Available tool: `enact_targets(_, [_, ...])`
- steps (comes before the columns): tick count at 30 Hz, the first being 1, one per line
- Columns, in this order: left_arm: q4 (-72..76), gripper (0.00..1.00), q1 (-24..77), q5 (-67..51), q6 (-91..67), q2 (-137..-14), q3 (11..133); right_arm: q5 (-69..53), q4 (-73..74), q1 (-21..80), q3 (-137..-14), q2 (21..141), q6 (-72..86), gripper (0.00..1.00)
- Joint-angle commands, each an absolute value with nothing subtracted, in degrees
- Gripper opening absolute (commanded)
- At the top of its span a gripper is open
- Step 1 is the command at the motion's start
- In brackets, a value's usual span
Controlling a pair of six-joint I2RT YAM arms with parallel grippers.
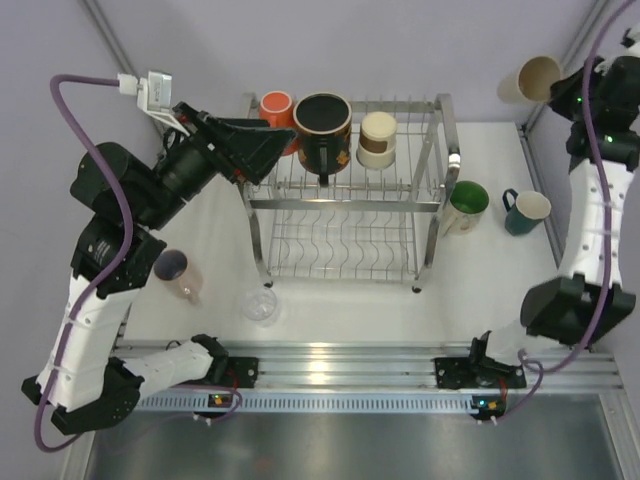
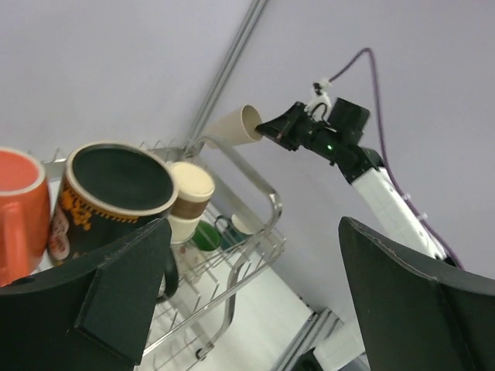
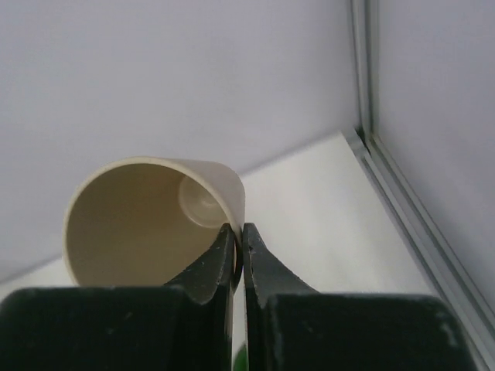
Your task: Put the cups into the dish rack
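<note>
On the top tier of the dish rack [image 1: 452, 160] stand an orange cup [image 1: 276, 106], a large black patterned mug [image 1: 322, 125] and a brown-cream paper cup [image 1: 378, 138]. My right gripper [image 3: 240, 232] is shut on the rim of a tall beige cup [image 3: 139, 224], held on its side high at the far right [image 1: 530, 78]. My left gripper [image 2: 255, 294] hangs open and empty beside the rack's left end, close to the orange cup [image 2: 19, 209]. Right of the rack a green cup [image 1: 465, 205] and a teal mug [image 1: 525, 210] stand on the table.
A clear cup [image 1: 259, 304] and a pinkish cup [image 1: 178, 272] stand on the table near the rack's front left corner, under my left arm. The rack's lower tier [image 1: 345, 245] holds nothing. A metal rail [image 1: 340, 360] runs along the near edge.
</note>
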State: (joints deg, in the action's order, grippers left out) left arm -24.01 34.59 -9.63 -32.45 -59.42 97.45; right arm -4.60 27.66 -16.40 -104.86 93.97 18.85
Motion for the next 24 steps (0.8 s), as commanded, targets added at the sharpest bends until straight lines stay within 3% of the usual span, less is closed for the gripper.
enact_targets(1, [-14.69,0.95,34.72,-15.19,-38.92,-62.40,101.95,-13.25,11.81,-17.49,-97.96,74.41,26.00,0.00])
enact_targets(10, [4.56,0.95,34.63,-25.13,-55.18,-69.78,105.38,-32.77,-28.72,-17.58,-83.14,56.78,54.71,0.00])
enact_targets(14, [14.21,0.97,34.63,-25.75,-64.76,-71.10,102.58,-34.63,-42.24,-17.14,-81.04,55.63,68.87,0.00])
enact_targets(18, [26.60,0.98,34.72,-26.37,-74.16,-72.51,98.62,-29.54,-66.84,-13.29,-74.02,56.16,81.64,0.00])
enact_targets(20, [34.52,0.98,34.80,-25.40,-79.33,-73.82,97.03,-29.88,-67.07,-8.64,-74.44,56.51,79.12,0.00])
enact_targets(24, [36.39,0.98,36.73,-25.05,-81.83,-78.57,101.07,-28.92,-60.04,-2.99,-76.72,54.85,69.97,0.00])
